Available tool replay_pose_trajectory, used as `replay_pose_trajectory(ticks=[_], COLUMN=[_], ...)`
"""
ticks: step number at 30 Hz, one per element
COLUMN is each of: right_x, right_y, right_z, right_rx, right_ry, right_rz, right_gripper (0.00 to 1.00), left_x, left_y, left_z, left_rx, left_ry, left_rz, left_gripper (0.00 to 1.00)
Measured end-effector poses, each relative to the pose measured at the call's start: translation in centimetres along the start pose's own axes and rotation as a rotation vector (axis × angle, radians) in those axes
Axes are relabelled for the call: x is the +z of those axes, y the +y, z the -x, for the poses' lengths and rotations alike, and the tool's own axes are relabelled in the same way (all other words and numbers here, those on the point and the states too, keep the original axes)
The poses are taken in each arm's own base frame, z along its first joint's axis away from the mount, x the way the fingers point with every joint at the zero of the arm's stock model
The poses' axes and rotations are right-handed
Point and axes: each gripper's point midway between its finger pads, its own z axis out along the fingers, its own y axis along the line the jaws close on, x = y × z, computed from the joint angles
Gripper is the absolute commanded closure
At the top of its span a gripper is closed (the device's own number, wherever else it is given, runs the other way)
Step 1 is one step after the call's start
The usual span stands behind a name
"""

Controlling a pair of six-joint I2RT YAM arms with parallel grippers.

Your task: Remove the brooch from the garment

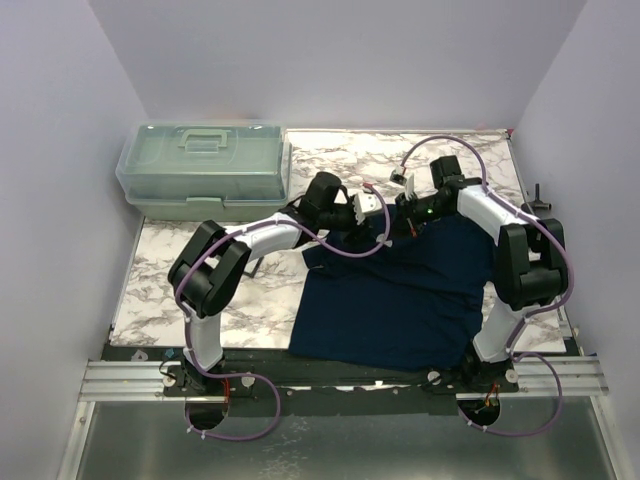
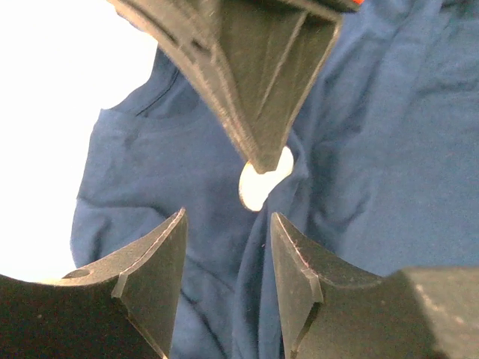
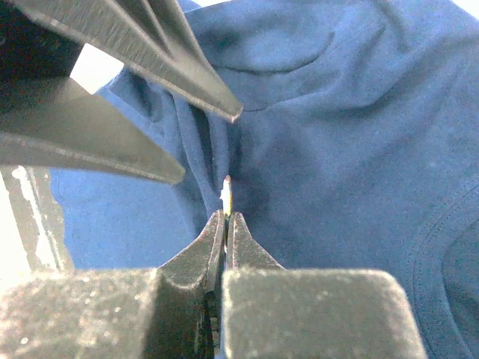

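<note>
The right gripper (image 3: 226, 217) has its two fingers pressed together on one small disc, the brooch (image 3: 227, 191). The right wrist view shows the disc edge-on, as a thin pale sliver standing up out of the fingertips. In the left wrist view the same brooch (image 2: 259, 193) shows its round face, pale and washed out by the light, with the right gripper's tapered tip coming down over its upper edge. The left gripper (image 2: 227, 217) has its two fingers spread apart with nothing between them. It hangs just beside the brooch, and the pictures do not show whether its fingers touch the cloth. There is one garment (image 1: 400, 295), a dark navy T-shirt lying on the right half of the marble-patterned table (image 1: 170, 280) in front of the two arm bases. Its upper part is near the collar, where both grippers meet. The fabric around the brooch is drawn into a few folds that run toward the closed fingertips, and the brooch sits against this bunched cloth. One translucent pale green box (image 1: 205, 170), its lid shut and fitted with a single handle, stands at the far left corner of the table, well apart from the garment.
</note>
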Motion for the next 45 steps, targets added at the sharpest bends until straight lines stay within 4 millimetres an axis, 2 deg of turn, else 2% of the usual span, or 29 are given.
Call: replay_pose_trajectory(ticks=[5,11,22,25,32,45], right_x=[0.1,0.5,0.8,0.8,0.8,1.0], right_y=[-0.3,-0.4,-0.7,-0.7,-0.6,-0.8], right_z=[0.4,0.9,2.3,2.7,3.7,5.3], right_rx=[-0.033,-0.056,-0.067,-0.064,-0.051,-0.034], right_ry=[-0.026,-0.064,-0.121,-0.134,-0.168,-0.218], right_rz=[-0.008,0.002,0.004,0.006,0.012,0.012], right_gripper=[0.99,0.99,0.99,0.99,0.99,0.99], left_x=[-0.8,-1.0,-1.2,-1.7,-3.1,-4.4], left_y=[0.9,1.3,0.9,0.8,0.9,1.0], left_z=[-0.7,0.2,-0.4,0.1,1.4,0.9], left_rx=[-0.016,-0.001,-0.003,0.011,0.044,0.027], left_ry=[0.023,0.009,0.037,0.037,0.024,0.056], left_rz=[0.009,0.001,-0.011,-0.011,0.005,0.011], left_gripper=[0.59,0.59,0.52,0.5,0.5,0.48])
